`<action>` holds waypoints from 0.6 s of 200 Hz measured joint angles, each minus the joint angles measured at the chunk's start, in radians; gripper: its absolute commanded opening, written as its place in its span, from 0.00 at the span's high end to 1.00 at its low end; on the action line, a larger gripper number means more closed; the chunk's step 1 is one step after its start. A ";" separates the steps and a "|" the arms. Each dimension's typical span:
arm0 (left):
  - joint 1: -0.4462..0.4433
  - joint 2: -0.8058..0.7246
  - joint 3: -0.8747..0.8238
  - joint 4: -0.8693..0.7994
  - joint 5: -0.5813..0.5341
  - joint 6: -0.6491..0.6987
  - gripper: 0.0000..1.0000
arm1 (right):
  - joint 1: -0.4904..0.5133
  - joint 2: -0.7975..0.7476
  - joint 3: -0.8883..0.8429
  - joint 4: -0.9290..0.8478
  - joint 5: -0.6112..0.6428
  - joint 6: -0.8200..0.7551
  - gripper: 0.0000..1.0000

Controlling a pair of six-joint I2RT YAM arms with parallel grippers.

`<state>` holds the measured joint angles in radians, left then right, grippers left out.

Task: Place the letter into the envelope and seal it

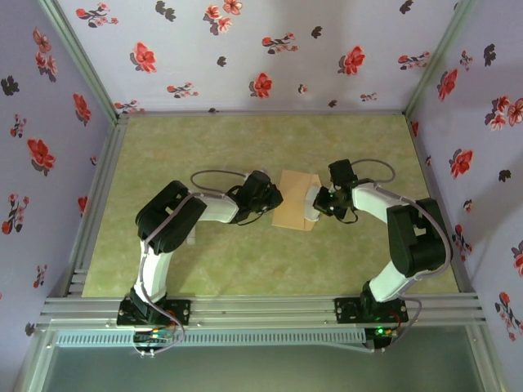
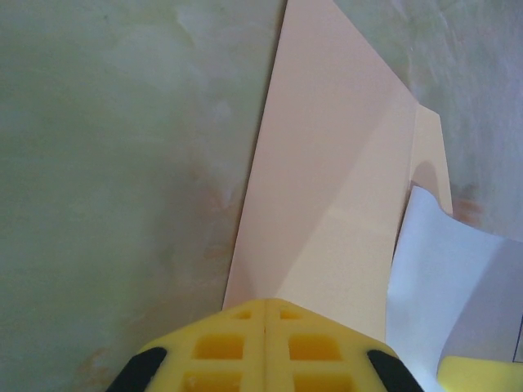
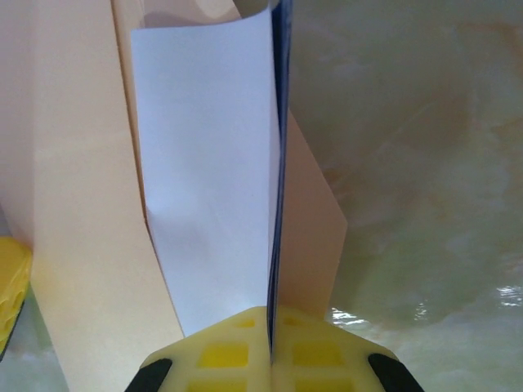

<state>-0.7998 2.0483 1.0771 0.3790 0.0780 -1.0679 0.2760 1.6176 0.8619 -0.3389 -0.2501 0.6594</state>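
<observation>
The tan envelope lies flat mid-table between both arms. In the left wrist view my left gripper is shut, nothing shows in its seam, and its tips sit on the envelope at its near end. My right gripper is shut on the letter, whose blue-edged sheet runs straight into the seam between the fingers. The white sheet curves up and over the envelope, its far end against the envelope's opening. From above, the left gripper and right gripper face each other across the envelope, with the letter between.
The greenish tabletop is ringed by floral walls at the back and sides, with a metal rail along the near edge. The right gripper's yellow finger shows at the lower right of the left wrist view.
</observation>
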 measured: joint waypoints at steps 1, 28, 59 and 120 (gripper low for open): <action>0.000 0.000 0.000 0.000 0.000 0.000 1.00 | 0.000 0.000 0.000 0.001 -0.002 0.000 1.00; 0.000 0.000 0.000 0.000 0.000 0.000 1.00 | 0.000 0.000 0.000 0.010 -0.026 0.004 1.00; 0.000 0.000 -0.002 0.004 0.000 0.000 1.00 | 0.000 0.019 0.000 0.026 -0.050 0.005 1.00; -0.001 0.000 -0.003 0.006 0.000 0.000 1.00 | -0.003 0.034 -0.006 0.072 -0.104 0.024 1.00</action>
<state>-0.8005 2.0483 1.0740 0.3855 0.0780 -1.0676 0.2726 1.6520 0.8555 -0.2668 -0.3538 0.6834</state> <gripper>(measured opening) 0.060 0.049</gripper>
